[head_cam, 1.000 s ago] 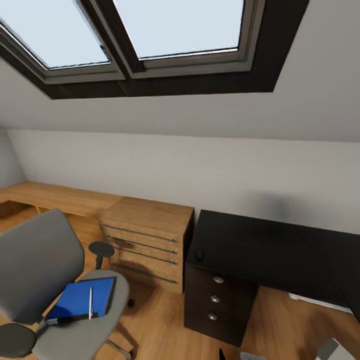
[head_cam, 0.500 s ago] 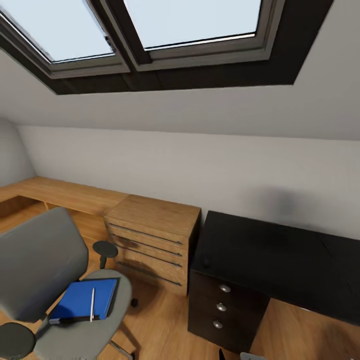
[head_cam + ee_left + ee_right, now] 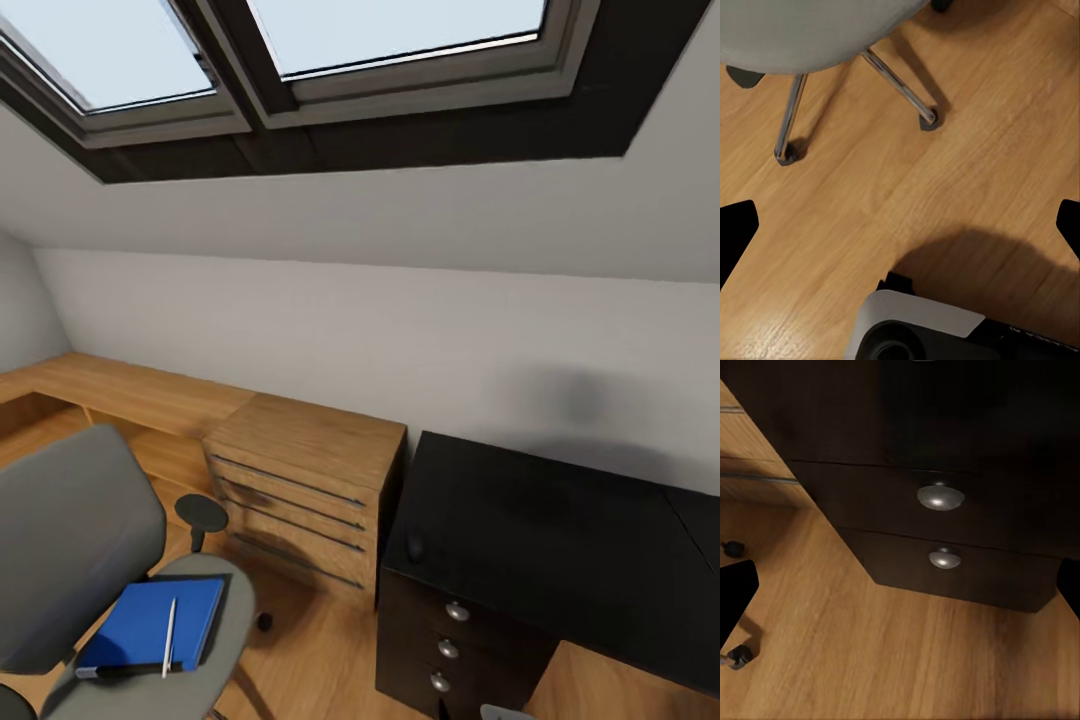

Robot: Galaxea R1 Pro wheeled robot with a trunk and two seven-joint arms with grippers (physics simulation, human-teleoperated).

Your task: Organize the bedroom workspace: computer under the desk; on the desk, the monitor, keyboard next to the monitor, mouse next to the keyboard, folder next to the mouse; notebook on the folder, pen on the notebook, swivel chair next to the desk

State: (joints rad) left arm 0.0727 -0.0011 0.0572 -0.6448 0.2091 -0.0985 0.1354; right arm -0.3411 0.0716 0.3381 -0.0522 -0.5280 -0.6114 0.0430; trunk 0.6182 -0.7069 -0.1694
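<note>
Left gripper (image 3: 900, 225) fingers apart, empty, over wood floor (image 3: 967, 172) near swivel chair (image 3: 802, 30); right gripper (image 3: 900, 585) apart, empty, facing desk (image 3: 945, 450) drawers.

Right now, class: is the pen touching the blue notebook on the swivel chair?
Touching. The head view shows the pen lying flat across the blue notebook on the swivel chair seat.

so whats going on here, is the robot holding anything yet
Nothing is being handled. The robot faces a bedroom corner. A blue folder with a white pen on top lies on the seat of the grey swivel chair. The black desk stands to the right, beside a light-wood cabinet, with a small dark mouse-like object near its edge. Both wrist cameras look at the floor with open, empty jaws.
</note>
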